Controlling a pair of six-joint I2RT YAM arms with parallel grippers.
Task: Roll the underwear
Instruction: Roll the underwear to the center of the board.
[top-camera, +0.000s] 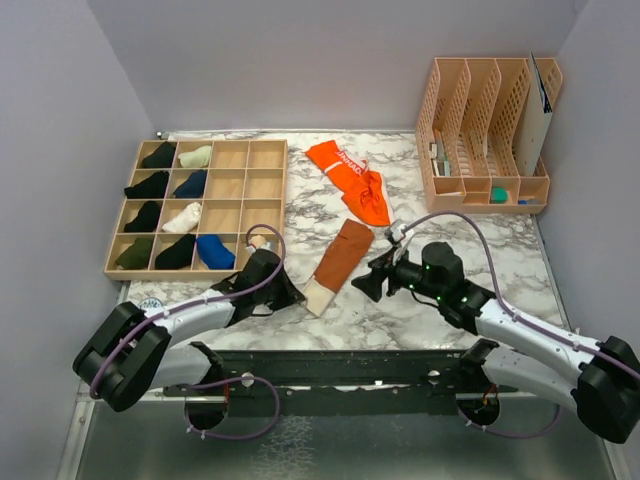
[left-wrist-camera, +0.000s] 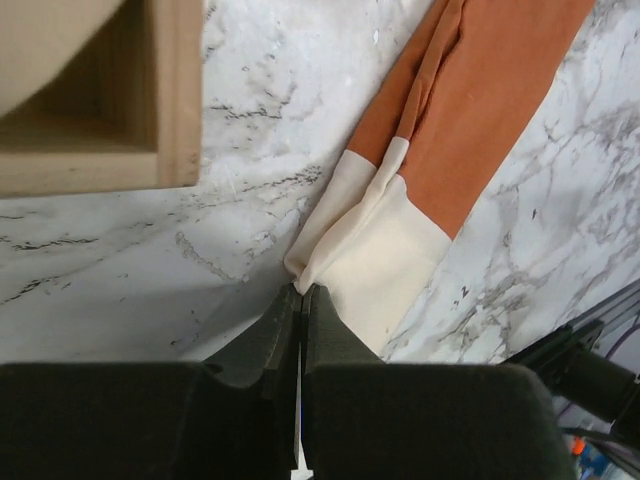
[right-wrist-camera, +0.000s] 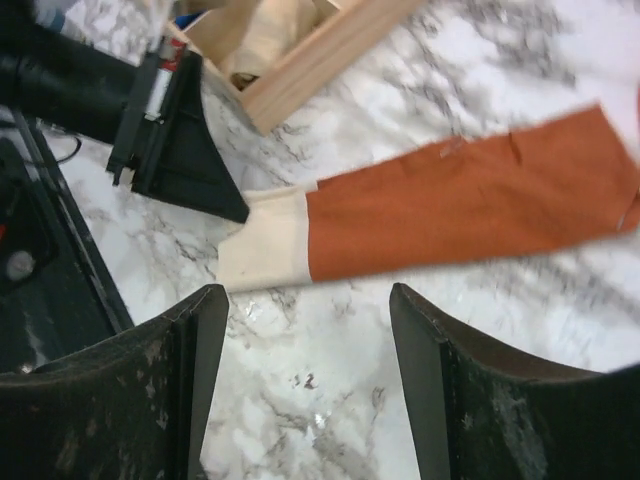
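Rust-brown underwear (top-camera: 340, 258) (left-wrist-camera: 480, 110) (right-wrist-camera: 470, 205): folded to a long flat strip on the marble table (top-camera: 440, 230), mid-table, lying diagonally with its cream band (top-camera: 318, 297) (left-wrist-camera: 375, 260) (right-wrist-camera: 265, 250) at the near end. Left gripper (top-camera: 292, 296) (left-wrist-camera: 302, 292) (right-wrist-camera: 235, 208): jaws pressed together, tips touching the near corner of the cream band; whether any cloth is pinched between them cannot be told. Right gripper (top-camera: 362, 287) (right-wrist-camera: 308, 300): jaws spread wide, holding nothing, just right of the strip's near half. Orange underwear (top-camera: 352, 180): bright, with a white lettered waistband (top-camera: 350, 162), lying loose beyond the strip, its near edge close to the strip's far end. Wooden compartment tray (top-camera: 285, 200): left of both briefs, a four-by-four grid. Its left two columns hold small fabric bundles in black, pale green, navy, cream and olive, with a blue bundle (top-camera: 215, 250) in the third cell of the near row. A pale roll (top-camera: 258, 240) (right-wrist-camera: 260, 35) lies in the near right cell, partly behind the left arm. Slotted desk organiser (top-camera: 480, 100): peach-coloured, back right corner, with a white board in its rightmost slot and small items in its front trays, among them a teal block (top-camera: 497, 195).
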